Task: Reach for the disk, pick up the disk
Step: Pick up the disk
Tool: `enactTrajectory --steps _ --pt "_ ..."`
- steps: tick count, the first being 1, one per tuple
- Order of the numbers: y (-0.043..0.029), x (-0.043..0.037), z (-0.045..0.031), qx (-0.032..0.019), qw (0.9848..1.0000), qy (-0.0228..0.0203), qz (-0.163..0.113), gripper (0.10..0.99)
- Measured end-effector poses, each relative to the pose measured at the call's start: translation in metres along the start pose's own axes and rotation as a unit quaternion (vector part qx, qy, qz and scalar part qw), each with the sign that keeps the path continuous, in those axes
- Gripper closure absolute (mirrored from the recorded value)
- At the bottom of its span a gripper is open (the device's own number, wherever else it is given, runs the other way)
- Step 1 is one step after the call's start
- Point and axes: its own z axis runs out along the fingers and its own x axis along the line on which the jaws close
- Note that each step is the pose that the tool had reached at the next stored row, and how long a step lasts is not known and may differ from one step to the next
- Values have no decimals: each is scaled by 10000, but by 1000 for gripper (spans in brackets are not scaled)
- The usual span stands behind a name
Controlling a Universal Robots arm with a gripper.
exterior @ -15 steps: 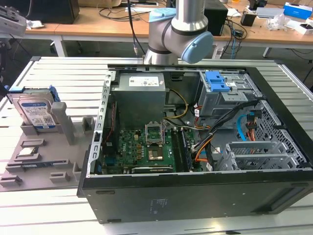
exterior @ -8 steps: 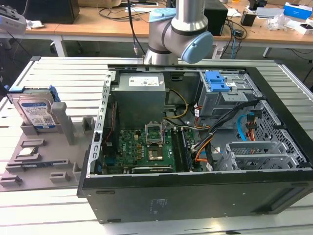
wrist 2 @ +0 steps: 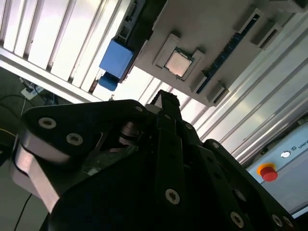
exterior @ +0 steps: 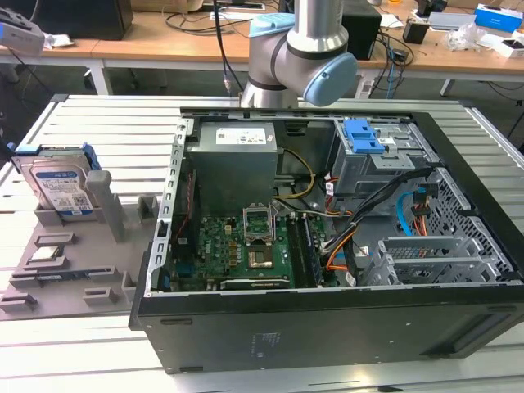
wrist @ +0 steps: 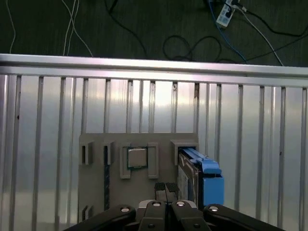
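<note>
Well apart, claw point(wrist: 166, 186), disk point(exterior: 59, 187) at holder point(exterior: 78, 255) edge

Slatted aluminium tabletop point(exterior: 106, 123); wooden desks point(exterior: 164, 47) behind, strewn with cables point(exterior: 192, 23); dark floor point(wrist: 43, 29) below.

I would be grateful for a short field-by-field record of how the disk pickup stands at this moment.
disk: standing on edge in a slot of the grey tray, blue rail along one side
gripper: shut, holding nothing, apart from the disk
chip: flat in a tray pocket beside the disk
computer case: open, at the exterior view's right of the tray
table: ribbed metal
progress: disk not yet grasped
</note>
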Motion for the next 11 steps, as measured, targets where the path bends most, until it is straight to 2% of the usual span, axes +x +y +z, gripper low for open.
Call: enactTrajectory --steps 5,11 --pt "0 0 0 0 9998 8 -214 980" --pt "0 0 0 0 9984 21 -562 980"
